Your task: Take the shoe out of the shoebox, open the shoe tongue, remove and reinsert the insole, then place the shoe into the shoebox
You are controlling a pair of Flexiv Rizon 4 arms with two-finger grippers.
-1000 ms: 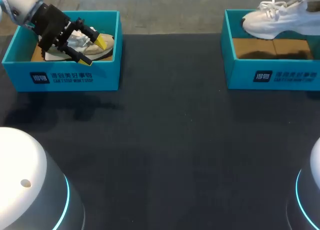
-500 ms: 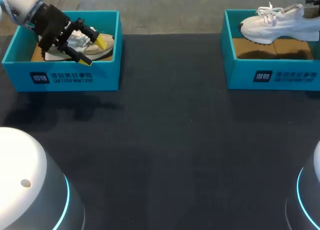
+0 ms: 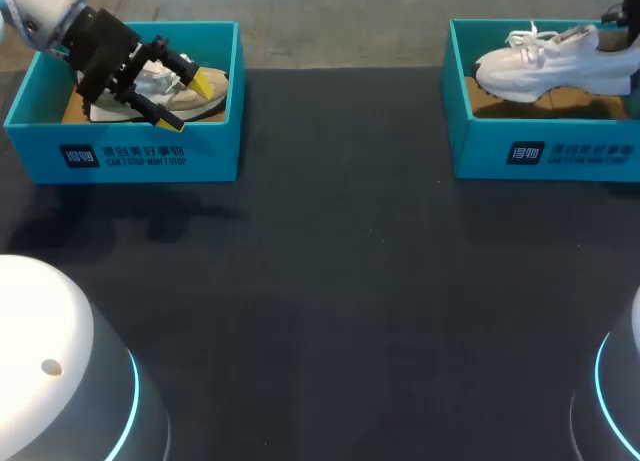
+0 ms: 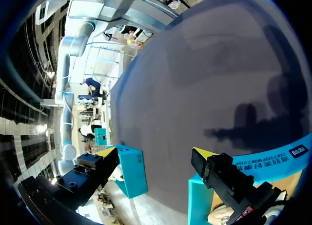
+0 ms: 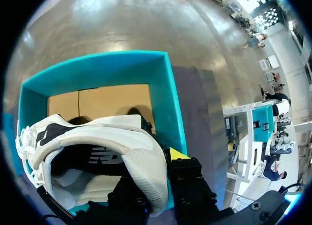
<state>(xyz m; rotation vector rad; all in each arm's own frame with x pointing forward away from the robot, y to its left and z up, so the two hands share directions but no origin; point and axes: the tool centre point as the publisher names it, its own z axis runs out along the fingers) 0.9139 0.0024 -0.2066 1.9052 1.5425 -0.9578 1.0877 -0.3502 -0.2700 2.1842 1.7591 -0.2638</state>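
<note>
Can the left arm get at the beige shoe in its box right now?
Probably yes: the left hand hangs open over the beige shoe, and the lidless left shoebox leaves nothing between them.

The head camera looks down from above and behind on the table (image 3: 350, 281). The left wrist camera, at the left shoebox (image 3: 130, 151), faces across that table; the right wrist camera peers closely into the right shoebox (image 3: 540, 151).

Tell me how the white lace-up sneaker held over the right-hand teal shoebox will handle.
The white lace-up sneaker will probably droop at the toe, since the right gripper pinches only its heel collar. The upper looks soft, so that collar may buckle. Its loose laces could snag on the teal shoebox wall.
</note>
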